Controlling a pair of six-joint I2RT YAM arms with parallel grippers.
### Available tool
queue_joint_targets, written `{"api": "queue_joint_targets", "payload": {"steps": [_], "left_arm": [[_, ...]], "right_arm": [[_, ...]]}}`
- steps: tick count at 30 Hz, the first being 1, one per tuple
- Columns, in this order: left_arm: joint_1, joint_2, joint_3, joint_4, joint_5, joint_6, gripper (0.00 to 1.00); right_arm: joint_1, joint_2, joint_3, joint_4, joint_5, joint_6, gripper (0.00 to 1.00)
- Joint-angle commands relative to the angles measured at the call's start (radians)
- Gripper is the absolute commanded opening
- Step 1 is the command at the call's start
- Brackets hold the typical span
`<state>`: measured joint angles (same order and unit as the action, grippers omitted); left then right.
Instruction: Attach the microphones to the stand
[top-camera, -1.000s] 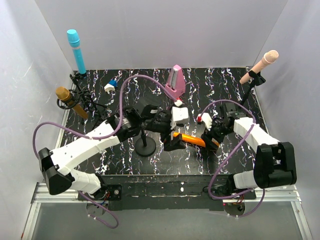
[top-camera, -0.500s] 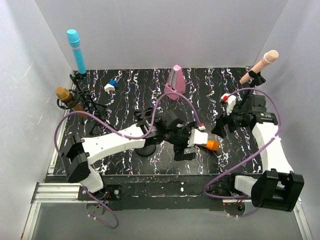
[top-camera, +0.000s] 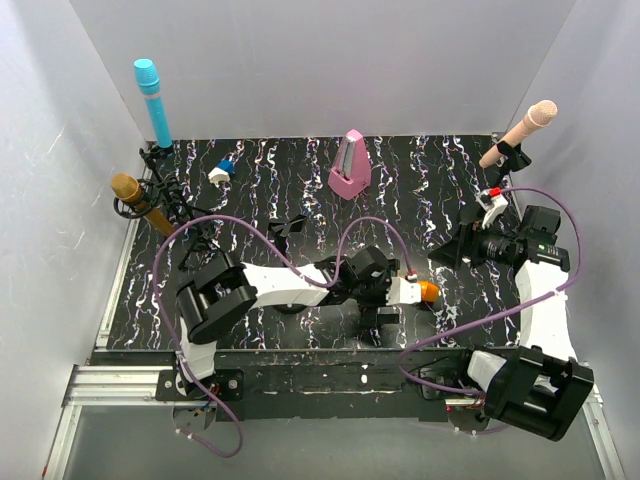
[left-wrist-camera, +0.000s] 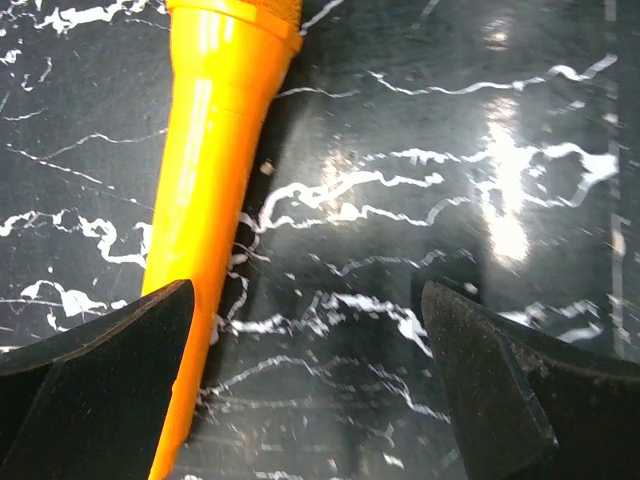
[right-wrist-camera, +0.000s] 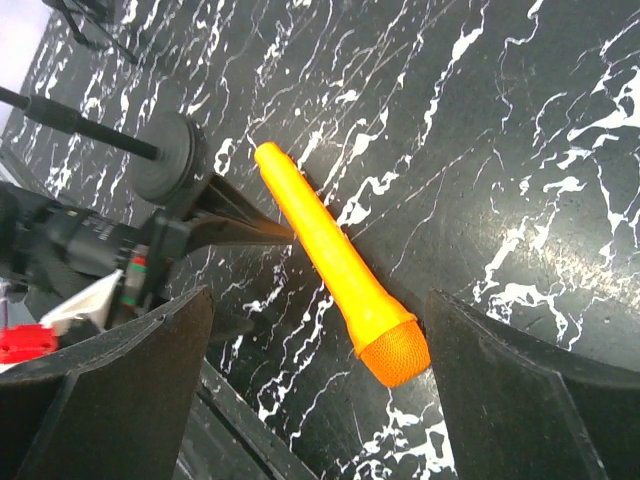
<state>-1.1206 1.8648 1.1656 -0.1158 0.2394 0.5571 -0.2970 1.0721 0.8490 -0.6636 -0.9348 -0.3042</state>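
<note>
The orange microphone (right-wrist-camera: 340, 265) lies flat on the black marbled table, with only its head (top-camera: 428, 291) showing from above. My left gripper (top-camera: 392, 303) is low over its handle and open. In the left wrist view the orange microphone (left-wrist-camera: 215, 150) runs along the inside of the left finger (left-wrist-camera: 100, 350), and the gripper (left-wrist-camera: 305, 370) holds nothing. My right gripper (top-camera: 440, 257) hangs open above and to the right of the head, its jaws (right-wrist-camera: 315, 390) wide apart. The cyan microphone (top-camera: 150, 100), gold microphone (top-camera: 135, 200) and pink-beige microphone (top-camera: 520, 132) sit in stand clips.
A pink metronome (top-camera: 350, 165) stands at the back centre. A small blue-and-white piece (top-camera: 222, 170) lies at the back left. A stand's round base (right-wrist-camera: 165, 160) and its pole sit just left of the orange microphone's tail. White walls close three sides.
My right gripper has drawn back to the right and risen away from the orange microphone, opening a little wider. My left arm has swung right and low over the microphone, which stayed where it was.
</note>
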Motion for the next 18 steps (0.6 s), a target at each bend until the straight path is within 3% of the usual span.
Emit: {"api": "queue_joint_targets", "payload": {"steps": [1, 10, 18], "left_arm": [[0.010, 0.039, 0.012, 0.202, -0.068, -0.014, 0.98], [0.059, 0.137, 0.094, 0.173, -0.023, -0.091, 0.94], [0.067, 0.083, 0.112, 0.168, 0.025, -0.048, 0.96]], "right_arm": [[-0.024, -0.047, -0.022, 0.079, -0.082, 0.045, 0.92], [-0.037, -0.055, -0.016, 0.078, -0.094, 0.054, 0.91], [-0.039, -0.037, -0.018, 0.073, -0.043, 0.054, 0.90]]}}
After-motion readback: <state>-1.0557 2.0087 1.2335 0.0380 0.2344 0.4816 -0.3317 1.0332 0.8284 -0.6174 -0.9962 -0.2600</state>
